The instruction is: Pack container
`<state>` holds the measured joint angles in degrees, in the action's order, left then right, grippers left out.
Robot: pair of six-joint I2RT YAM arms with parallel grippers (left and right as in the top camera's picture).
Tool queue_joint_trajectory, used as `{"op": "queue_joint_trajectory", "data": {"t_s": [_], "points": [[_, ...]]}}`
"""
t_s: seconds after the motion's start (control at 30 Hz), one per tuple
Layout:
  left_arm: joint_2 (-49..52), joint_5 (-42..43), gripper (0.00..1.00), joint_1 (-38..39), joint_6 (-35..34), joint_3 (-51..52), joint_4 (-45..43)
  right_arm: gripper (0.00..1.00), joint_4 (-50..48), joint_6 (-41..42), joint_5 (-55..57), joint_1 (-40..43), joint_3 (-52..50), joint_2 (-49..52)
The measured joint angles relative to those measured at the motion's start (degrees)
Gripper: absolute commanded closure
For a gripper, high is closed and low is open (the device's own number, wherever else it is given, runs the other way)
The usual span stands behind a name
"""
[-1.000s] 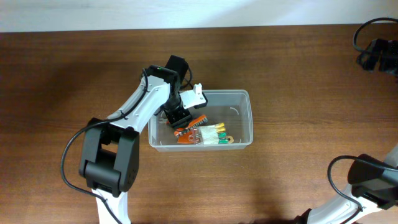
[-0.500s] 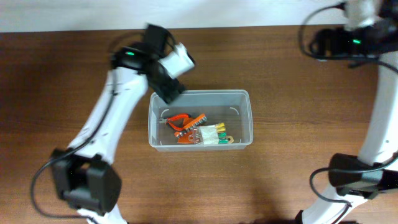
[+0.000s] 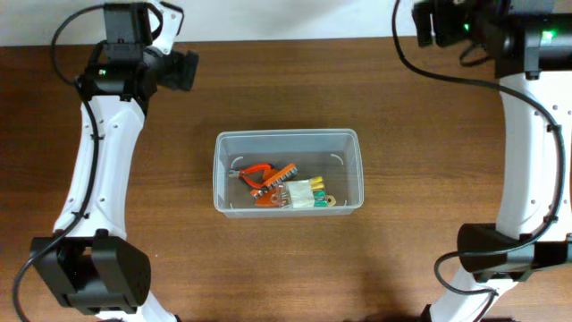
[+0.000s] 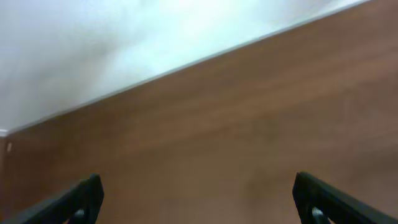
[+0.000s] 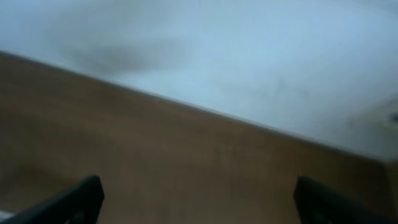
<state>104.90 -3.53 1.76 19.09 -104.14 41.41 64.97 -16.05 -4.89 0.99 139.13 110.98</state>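
Observation:
The clear plastic container (image 3: 349, 143) sits mid-table in the overhead view. Inside lie orange-handled pliers (image 3: 257, 172), an orange tool (image 3: 273, 183) and a pack with yellow and green pieces (image 3: 306, 194). My left gripper (image 3: 186, 69) is far up at the table's back left, away from the container. It is open and empty over bare wood in the left wrist view (image 4: 199, 199). My right gripper (image 3: 427, 27) is at the back right edge. It is open and empty in the right wrist view (image 5: 199, 199). The container is out of both wrist views.
The brown wooden table (image 3: 286, 259) ends at a white wall along its back edge (image 3: 295, 38). Black cables hang from both arms near the back corners.
My left gripper rose out of the container and swung back to the far left corner. My right arm swung in and up to the back right. The container's contents stayed put.

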Motion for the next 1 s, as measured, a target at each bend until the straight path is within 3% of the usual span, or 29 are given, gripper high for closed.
{"op": "queue_joint_trajectory", "data": {"t_s": [0.17, 0.3, 0.43, 0.67, 0.87, 1.0], "points": [[-1.14, -2.6, 0.01, -0.7, -1.64, 1.16, 4.59, 0.01, -0.11, -0.26, 0.35, 5.38, -6.49, -2.12], [-7.26, -2.97, 0.01, -1.29, -2.64, 7.87, 2.64, 0.01, -6.71, -0.33, -0.72, 9.6, -21.79, -9.81], [-18.4, -3.15, 0.01, -1.46, -4.2, 19.78, -3.76, 0.01, -20.33, -0.37, -3.56, 11.72, -43.15, -23.28], [-38.69, -3.19, 0.01, -1.46, -7.61, 44.48, -18.47, 0.02, -41.7, -0.46, -4.83, 6.86, -75.69, -47.54], [-54.18, -3.21, 0.01, -1.46, -8.48, 61.99, -23.65, 0.01, -47.19, -0.5, -0.9, 2.56, -95.89, -65.26], [-60.96, -3.21, 0.01, -1.46, -8.68, 70.01, -28.81, 0.01, -47.98, -0.48, 0.39, 2.25, -103.16, -72.17]]}}
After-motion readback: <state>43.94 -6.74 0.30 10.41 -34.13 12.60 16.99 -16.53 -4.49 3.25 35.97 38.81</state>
